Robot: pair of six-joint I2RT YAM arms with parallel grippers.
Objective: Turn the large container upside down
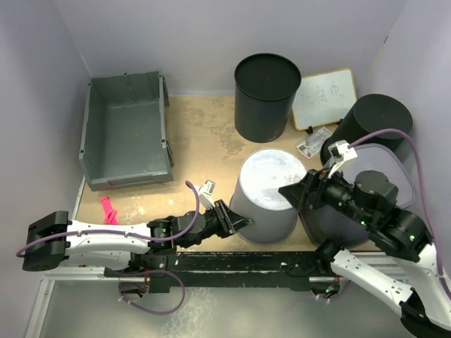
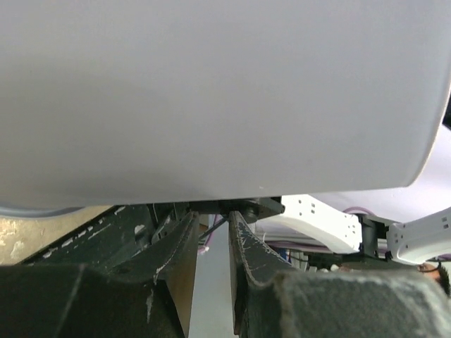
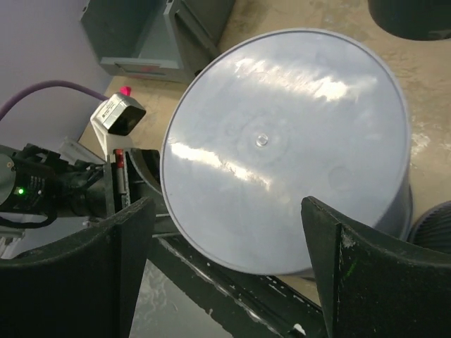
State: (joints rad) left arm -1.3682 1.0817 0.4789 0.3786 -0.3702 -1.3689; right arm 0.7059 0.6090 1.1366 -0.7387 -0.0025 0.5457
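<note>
Upright at the far left, well apart from both arms, the dark grey crate (image 1: 125, 134) looks stiff, light and slick, best taken by its ribbed side rim; the right gripper (image 3: 227, 211) gapes wide over the round light grey bin (image 1: 271, 190), while the left gripper (image 2: 213, 218) stands nearly closed at that bin's lower edge, and I cannot tell whether it grips it.

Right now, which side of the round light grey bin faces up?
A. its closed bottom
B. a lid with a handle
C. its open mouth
A: the round light grey bin turns its smooth closed bottom up toward the top camera, a little tilted, and the right wrist view shows the same closed disc.
</note>
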